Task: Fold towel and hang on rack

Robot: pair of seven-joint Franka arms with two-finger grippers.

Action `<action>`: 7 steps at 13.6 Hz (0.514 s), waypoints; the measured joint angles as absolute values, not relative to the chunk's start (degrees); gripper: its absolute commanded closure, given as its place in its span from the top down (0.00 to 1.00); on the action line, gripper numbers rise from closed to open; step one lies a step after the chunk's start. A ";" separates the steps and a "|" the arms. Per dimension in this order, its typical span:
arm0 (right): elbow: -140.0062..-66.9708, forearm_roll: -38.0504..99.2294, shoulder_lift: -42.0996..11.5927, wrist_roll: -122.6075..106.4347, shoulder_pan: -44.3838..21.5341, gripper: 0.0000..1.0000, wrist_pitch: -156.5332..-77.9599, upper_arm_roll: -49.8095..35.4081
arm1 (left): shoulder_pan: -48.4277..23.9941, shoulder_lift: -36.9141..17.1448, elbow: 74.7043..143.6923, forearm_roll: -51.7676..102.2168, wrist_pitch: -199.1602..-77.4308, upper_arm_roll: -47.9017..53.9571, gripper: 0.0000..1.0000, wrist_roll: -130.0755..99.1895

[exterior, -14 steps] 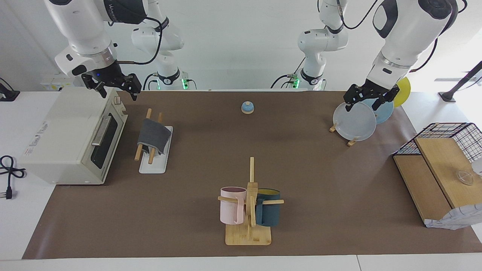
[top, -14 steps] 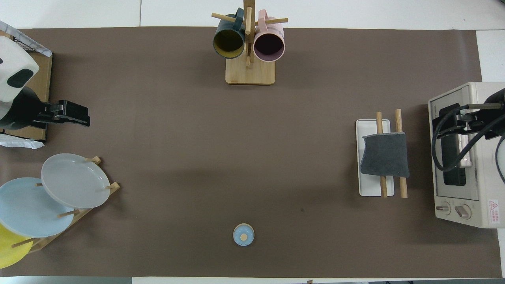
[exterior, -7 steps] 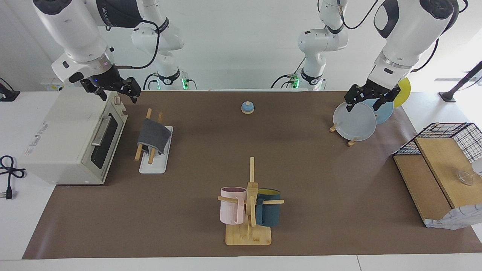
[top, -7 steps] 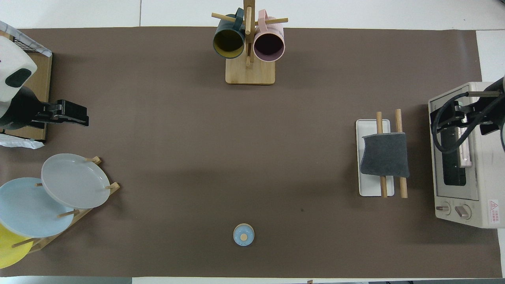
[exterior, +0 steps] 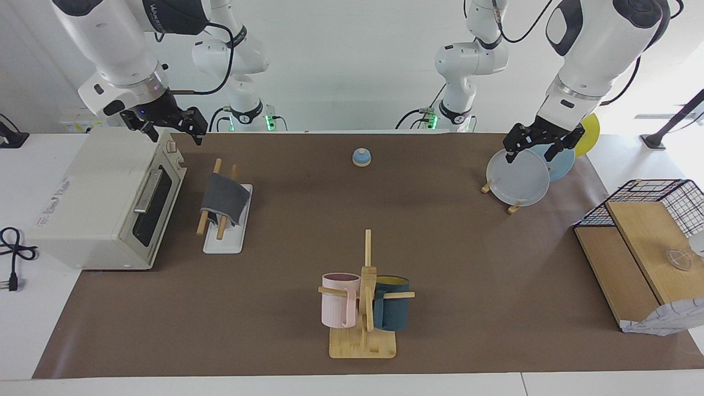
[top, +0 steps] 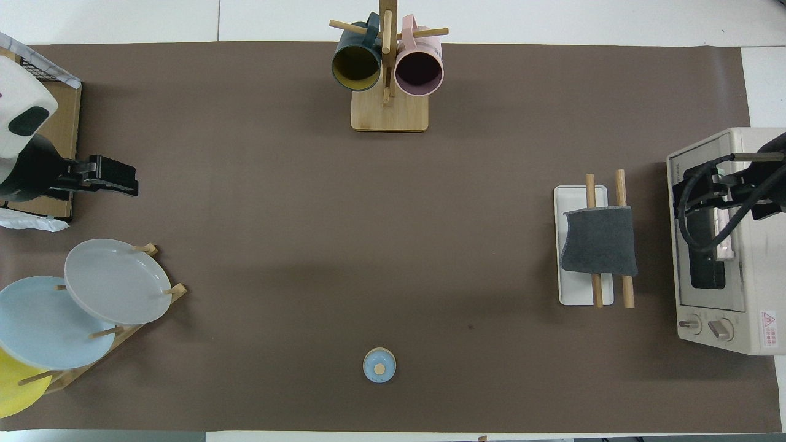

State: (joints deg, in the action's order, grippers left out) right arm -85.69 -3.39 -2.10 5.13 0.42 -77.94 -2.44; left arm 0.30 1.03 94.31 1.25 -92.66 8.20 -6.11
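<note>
The towel (exterior: 223,200) is folded, dark grey face out, and draped over the two wooden rods of the rack (exterior: 230,240), which stands beside the toaster oven. In the overhead view the towel (top: 599,240) covers the middle of the rods and the rack's white base (top: 575,296) shows beneath. My right gripper (exterior: 171,131) is open and empty, up in the air over the oven's top front edge, apart from the towel; it also shows in the overhead view (top: 715,187). My left gripper (exterior: 529,153) is open and empty up beside the plate stand, and shows in the overhead view (top: 116,179).
A toaster oven (exterior: 104,198) stands at the right arm's end. A mug stand (exterior: 364,308) holds a pink and a dark teal mug. A small blue bell (exterior: 361,157) sits near the robots. Plates (exterior: 518,177) stand in a wooden holder; a wire basket with boards (exterior: 649,220) is at the left arm's end.
My right gripper has shifted slightly over the oven. The left gripper, the towel and the rack have not moved.
</note>
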 measured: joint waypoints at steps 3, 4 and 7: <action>-85.76 -3.37 -2.09 5.12 0.38 1.00 -79.26 -2.45 | 0.30 1.03 94.31 1.25 -92.66 8.20 1.00 -6.11; -85.79 -3.37 -2.09 5.12 0.37 1.00 -79.35 -2.48 | 0.30 1.03 94.31 1.25 -92.66 8.20 1.00 -6.11; -85.81 -3.36 -2.09 5.11 0.37 1.00 -79.41 -2.49 | 0.30 1.03 94.31 1.25 -92.66 8.20 1.00 -6.11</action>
State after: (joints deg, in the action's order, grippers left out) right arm -85.81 -3.36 -2.09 5.11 0.37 -79.41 -2.49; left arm 0.30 1.03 94.31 1.25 -92.66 8.20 -6.11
